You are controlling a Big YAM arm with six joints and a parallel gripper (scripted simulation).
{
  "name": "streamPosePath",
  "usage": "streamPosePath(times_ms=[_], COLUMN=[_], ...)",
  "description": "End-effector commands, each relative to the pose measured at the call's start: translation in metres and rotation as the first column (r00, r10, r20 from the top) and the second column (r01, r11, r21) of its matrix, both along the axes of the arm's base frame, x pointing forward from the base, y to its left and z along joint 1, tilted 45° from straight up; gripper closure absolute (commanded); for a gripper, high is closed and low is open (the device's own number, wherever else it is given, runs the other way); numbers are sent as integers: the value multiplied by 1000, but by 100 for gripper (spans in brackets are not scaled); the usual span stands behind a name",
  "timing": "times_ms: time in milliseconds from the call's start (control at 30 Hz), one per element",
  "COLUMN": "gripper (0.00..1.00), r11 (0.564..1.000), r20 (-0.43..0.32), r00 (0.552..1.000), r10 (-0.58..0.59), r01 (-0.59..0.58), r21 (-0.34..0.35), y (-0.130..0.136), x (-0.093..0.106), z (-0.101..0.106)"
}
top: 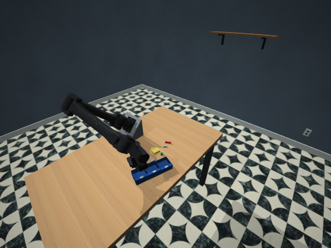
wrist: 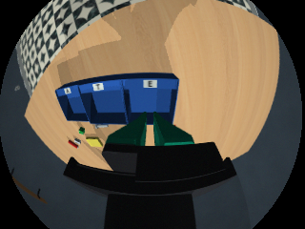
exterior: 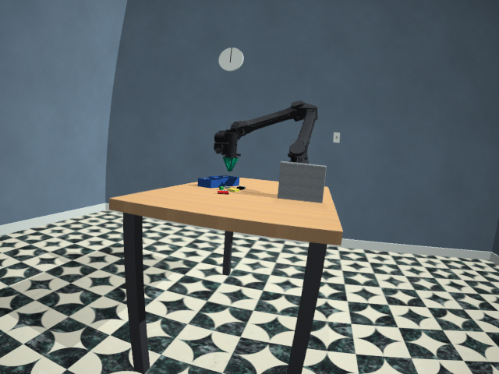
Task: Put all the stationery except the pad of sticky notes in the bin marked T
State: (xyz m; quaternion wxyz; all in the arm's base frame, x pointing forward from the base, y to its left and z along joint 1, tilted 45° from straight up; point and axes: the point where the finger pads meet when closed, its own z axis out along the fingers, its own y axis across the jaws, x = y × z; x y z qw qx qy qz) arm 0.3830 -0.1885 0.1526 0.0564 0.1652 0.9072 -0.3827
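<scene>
A blue bin (top: pixel 149 175) (exterior: pixel 209 182) (wrist: pixel 114 85) with three compartments marked A, T and E stands near the table's edge. My gripper (top: pixel 137 168) (exterior: pixel 230 167) (wrist: pixel 150 115) hangs a little above the bin's E end, its green fingers nearly together, and I see nothing between them. Beside the bin lie a yellow pad of sticky notes (top: pixel 155 150) (exterior: pixel 233 189) (wrist: pixel 93 141), a small red thing (top: pixel 167 142) (exterior: pixel 222 192) (wrist: pixel 72 143), a small white thing (top: pixel 164 145) (wrist: pixel 77 140), a small green thing (top: pixel 161 153) (wrist: pixel 82 130) and a thin grey thing (top: pixel 152 160) (wrist: pixel 100 126). What shows of the compartments looks empty.
A grey box (top: pixel 135 125) (exterior: pixel 302 181) stands at the arm's base, behind the things. A small black thing (exterior: pixel 242 187) lies near the pad in the exterior view. The bin stands close to the table's (top: pixel 80 186) long edge.
</scene>
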Motion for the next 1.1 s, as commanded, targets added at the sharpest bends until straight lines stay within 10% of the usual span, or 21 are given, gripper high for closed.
streamPosePath(times_ms=[0, 1067], gripper=[90, 90], r11=[1000, 1000], r20=[-6, 22], r00=[1000, 1000], r10=[-1, 9], r01=[1, -8], r21=[2, -7], y=[-10, -40], x=[-1, 6], z=[-10, -31])
